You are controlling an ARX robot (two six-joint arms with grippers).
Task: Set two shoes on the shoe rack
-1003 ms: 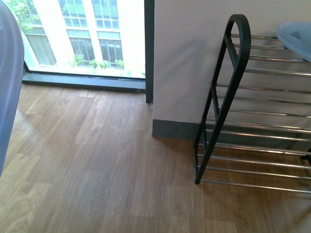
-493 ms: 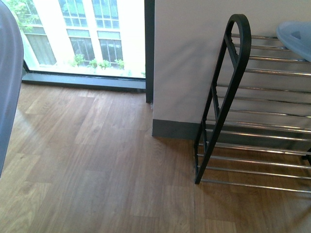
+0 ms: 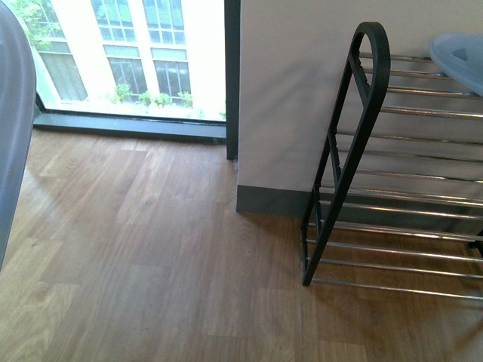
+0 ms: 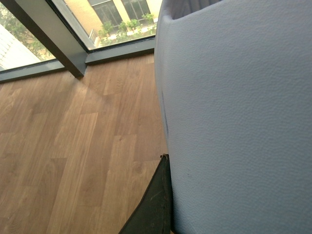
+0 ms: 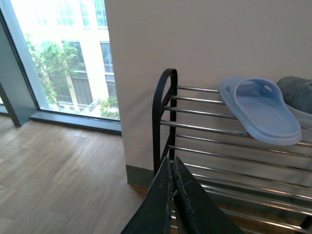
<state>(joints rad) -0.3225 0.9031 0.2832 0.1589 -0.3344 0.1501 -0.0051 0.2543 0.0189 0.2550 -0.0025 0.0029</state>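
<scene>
- Right gripper [image 5: 172,192] — its two black fingers pressed together, holding nothing, at the lower centre of the right wrist view.
- Left gripper [image 4: 155,204]: one dark finger shows beside a pale blue surface [image 4: 234,117]; cannot tell its state.
- One shoe rack [image 3: 355,143], right of the front view against the wall — black frame, rounded top, chrome bars.
- One blue slipper [image 5: 261,109] on its top tier; a grey shoe [image 5: 297,92] at the edge.

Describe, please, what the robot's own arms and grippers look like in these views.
The right gripper has two flat, matte black fingers tapering to narrow tips, with scuffed, slightly ragged edges. Of the left gripper only one similar black tapering finger shows, faintly scratched. No cables, markings or arm links are visible in any view.
</scene>
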